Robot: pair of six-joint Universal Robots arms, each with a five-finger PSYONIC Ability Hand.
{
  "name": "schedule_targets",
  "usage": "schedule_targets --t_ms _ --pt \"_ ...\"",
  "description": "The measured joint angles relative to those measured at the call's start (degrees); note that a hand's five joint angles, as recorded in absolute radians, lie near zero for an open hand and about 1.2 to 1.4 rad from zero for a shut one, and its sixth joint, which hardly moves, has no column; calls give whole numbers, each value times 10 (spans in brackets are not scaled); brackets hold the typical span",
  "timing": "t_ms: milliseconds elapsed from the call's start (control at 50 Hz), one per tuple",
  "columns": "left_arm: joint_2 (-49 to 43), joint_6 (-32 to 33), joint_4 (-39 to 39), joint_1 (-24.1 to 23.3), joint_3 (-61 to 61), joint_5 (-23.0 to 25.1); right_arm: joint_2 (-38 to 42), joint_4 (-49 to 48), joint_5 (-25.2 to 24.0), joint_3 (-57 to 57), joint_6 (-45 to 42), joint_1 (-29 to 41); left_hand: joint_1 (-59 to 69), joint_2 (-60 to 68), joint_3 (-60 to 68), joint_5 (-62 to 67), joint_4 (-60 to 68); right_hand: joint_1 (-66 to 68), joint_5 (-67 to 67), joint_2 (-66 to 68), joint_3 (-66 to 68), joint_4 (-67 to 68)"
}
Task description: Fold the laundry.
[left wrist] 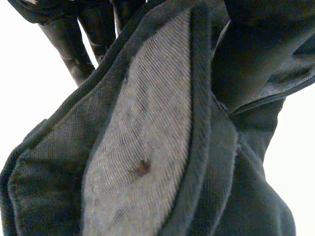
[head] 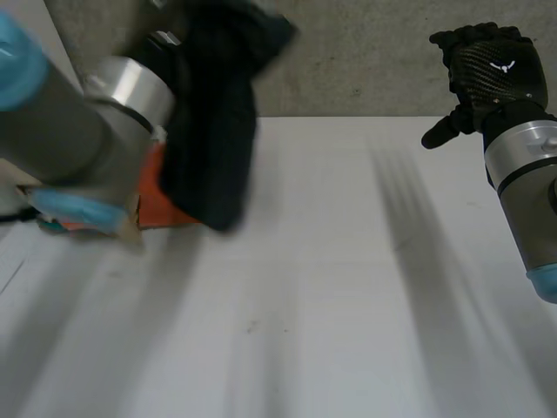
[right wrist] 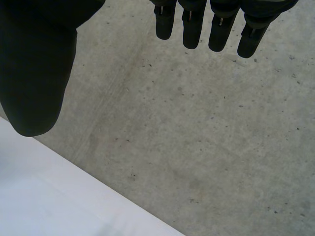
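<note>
My left hand (left wrist: 74,49) pinches the dark garment (head: 213,148) aloft, right hand (head: 487,74) relaxed open; I'd spread it flat on the table (head: 348,305)

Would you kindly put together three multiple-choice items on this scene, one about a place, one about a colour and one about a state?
1. Where is the dark garment relative to the table?
A. Lying flat on its middle
B. Hanging from the left hand, above its left side
C. Folded at its right edge

2. What colour is the item on the table behind the garment?
A. Green
B. White
C. Orange

3. What state is the right hand in?
A. Open, holding nothing
B. Shut on the garment
C. Pressed flat on the table

Answers: 1 B, the head view shows it dangling from the raised left hand; 2 C, orange shows beside the left arm; 3 A, its wrist view shows straight fingers with nothing in them.
</note>
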Motion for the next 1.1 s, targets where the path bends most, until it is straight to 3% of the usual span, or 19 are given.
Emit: schedule_targets --t_ms 120,160,220,280,480,540,640,760,820,920,1020,1080,1100 --pt "-95 -5 -57 -80 0 9 2 6 1 -7 -2 -3 -1 -12 -9 0 -9 0 0 0 0 0" --pt "-118 -2 -78 -96 2 16 4 10 1 -9 -3 -7 -254 -279 -276 -205 -270 0 0 0 0 0" --pt "-130 2 -104 -105 3 26 12 18 -1 -12 -7 -12 -477 -497 -494 -431 -504 0 0 0 0 0" --pt "-120 8 -125 -104 3 34 28 35 -8 -20 -16 -16 -485 -531 -534 -468 -541 0 0 0 0 0" --pt "-35 32 -152 -49 -25 37 62 151 -61 -60 -54 -15 -485 -531 -534 -468 -541 0 0 0 0 0" --pt "-2 75 -147 -10 -55 40 66 245 -82 -76 -68 -12 -485 -534 -534 -468 -541 0 0 0 0 0" --pt "-32 169 -128 19 -58 45 68 299 -85 -56 -69 -8 -485 -537 -534 -470 -543 0 0 0 0 0" --pt "-122 291 -116 37 -15 82 69 259 -63 0 -69 8 -485 -540 -534 -470 -543 0 0 0 0 0" --pt "-187 350 -114 44 27 129 71 199 -35 41 -71 20 -485 -541 -534 -470 -543 0 0 0 0 0" --pt "-259 381 -116 46 78 187 89 118 2 80 -75 28 -485 -541 -534 -470 -543 0 0 0 0 0" --pt "-299 382 -119 42 101 208 131 65 23 89 -78 29 -473 -533 -531 -458 -537 47 52 52 55 54" --pt "-309 379 -125 38 108 207 158 54 25 81 -80 27 -227 -313 -315 -251 -328 336 308 343 338 325" --pt "-309 379 -127 36 109 206 162 53 25 79 -81 27 -78 -198 -202 -133 -202 393 374 405 397 396"
